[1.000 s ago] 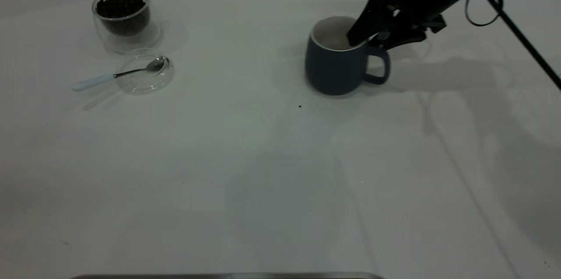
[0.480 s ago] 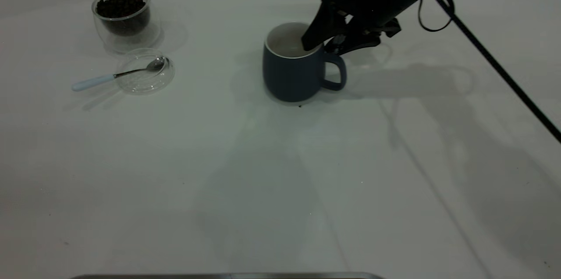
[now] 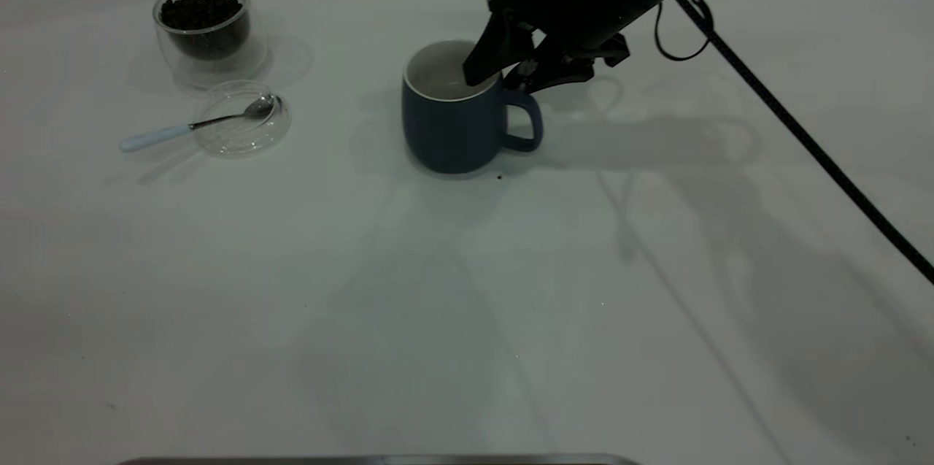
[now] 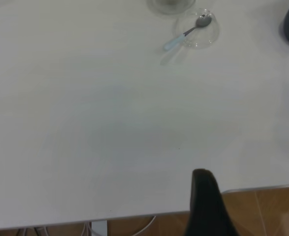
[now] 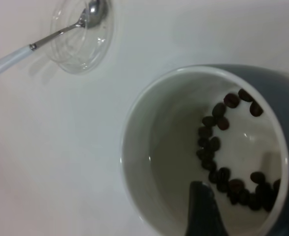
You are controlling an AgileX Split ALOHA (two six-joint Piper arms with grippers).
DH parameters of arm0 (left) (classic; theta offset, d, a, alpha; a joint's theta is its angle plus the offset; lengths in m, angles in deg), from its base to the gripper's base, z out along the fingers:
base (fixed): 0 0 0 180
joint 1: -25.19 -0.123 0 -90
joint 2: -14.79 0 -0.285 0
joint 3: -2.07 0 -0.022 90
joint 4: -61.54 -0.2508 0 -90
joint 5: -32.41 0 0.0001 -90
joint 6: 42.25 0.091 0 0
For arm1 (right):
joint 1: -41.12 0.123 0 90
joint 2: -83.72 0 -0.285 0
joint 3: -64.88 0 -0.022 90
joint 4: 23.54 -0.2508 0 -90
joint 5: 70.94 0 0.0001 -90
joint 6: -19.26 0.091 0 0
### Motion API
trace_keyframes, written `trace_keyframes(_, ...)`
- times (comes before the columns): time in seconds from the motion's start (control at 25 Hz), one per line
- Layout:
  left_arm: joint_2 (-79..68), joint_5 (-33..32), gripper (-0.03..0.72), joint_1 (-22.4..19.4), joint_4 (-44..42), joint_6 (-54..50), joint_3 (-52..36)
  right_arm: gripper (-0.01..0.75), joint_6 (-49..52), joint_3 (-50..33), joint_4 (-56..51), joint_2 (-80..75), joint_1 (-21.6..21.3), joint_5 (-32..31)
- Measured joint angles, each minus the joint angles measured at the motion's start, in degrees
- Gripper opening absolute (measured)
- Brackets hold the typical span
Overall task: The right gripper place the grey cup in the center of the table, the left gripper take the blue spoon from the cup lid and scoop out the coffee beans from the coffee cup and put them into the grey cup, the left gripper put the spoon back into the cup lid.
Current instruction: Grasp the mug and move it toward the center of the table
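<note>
The right gripper (image 3: 503, 74) is hooked, part open, over the rim of the grey cup (image 3: 452, 129), a rounded dark blue-grey matte mug with a white inside and a loop handle: one black finger (image 5: 203, 211) reaches down inside the mug's wall and the other sits outside, just above the handle, which is likely why the mug can be slid along upright by one edge. The mug stands near the middle of the wide plain white table (image 3: 467, 319), its base on or very close to the surface, with the handle turned toward the right arm. The right wrist view shows a scatter of small dark coffee beans (image 5: 223, 147) already lying in its bottom. Well to the left, the flat round clear glass cup lid (image 3: 241, 118) holds the blue spoon (image 3: 197, 125), a metal teaspoon whose pale light-blue handle overhangs the rim, so it looks easy to pinch. Just behind it stands the coffee cup (image 3: 204, 27), a small clear double-walled glass filled with dark beans. The left gripper (image 4: 208, 204) is parked back at the table's edge, well away from everything; whether its jaws are apart cannot be told.
</note>
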State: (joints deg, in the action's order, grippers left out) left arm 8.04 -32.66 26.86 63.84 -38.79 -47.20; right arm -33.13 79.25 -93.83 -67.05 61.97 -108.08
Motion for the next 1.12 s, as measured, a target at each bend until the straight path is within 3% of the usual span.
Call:
trace_keyframes(0.76,0.0,0.0,0.537,0.0,0.0,0.0,0.0,0.460,0.0,2.2,0.3,-1.1,1.9,-0.2)
trace_keyframes(1.12,0.0,0.0,0.537,0.0,0.0,0.0,0.0,0.460,0.1,2.2,9.3,2.6,-1.5,-0.9)
